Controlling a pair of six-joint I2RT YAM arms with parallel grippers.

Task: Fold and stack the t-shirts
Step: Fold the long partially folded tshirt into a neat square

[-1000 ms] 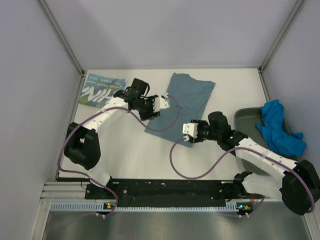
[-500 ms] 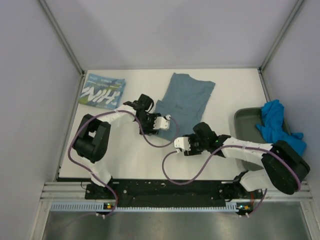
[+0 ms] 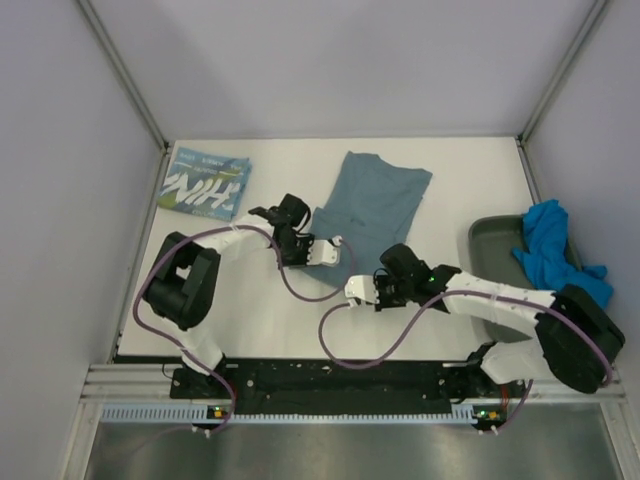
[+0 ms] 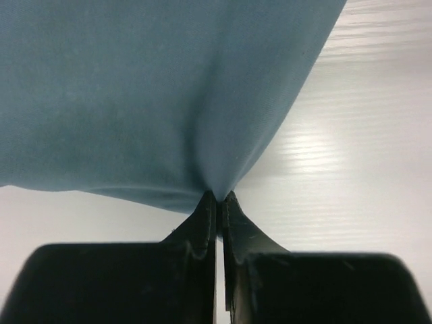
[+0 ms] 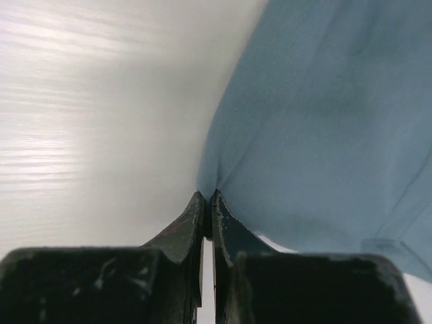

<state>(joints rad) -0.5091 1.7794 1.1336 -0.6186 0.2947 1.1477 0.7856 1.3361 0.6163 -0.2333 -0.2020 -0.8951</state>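
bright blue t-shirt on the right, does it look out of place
Yes. The bright blue t-shirt sits crumpled in a heap, spilling over the dark tray, unfolded, while the NIH t-shirt lies folded flat at the far left.

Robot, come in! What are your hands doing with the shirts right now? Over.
Left hand and right hand both shut, each pinching an edge of the slate-teal shirt. Shirt partly folded, not finished yet. Nothing lying on it. Over.
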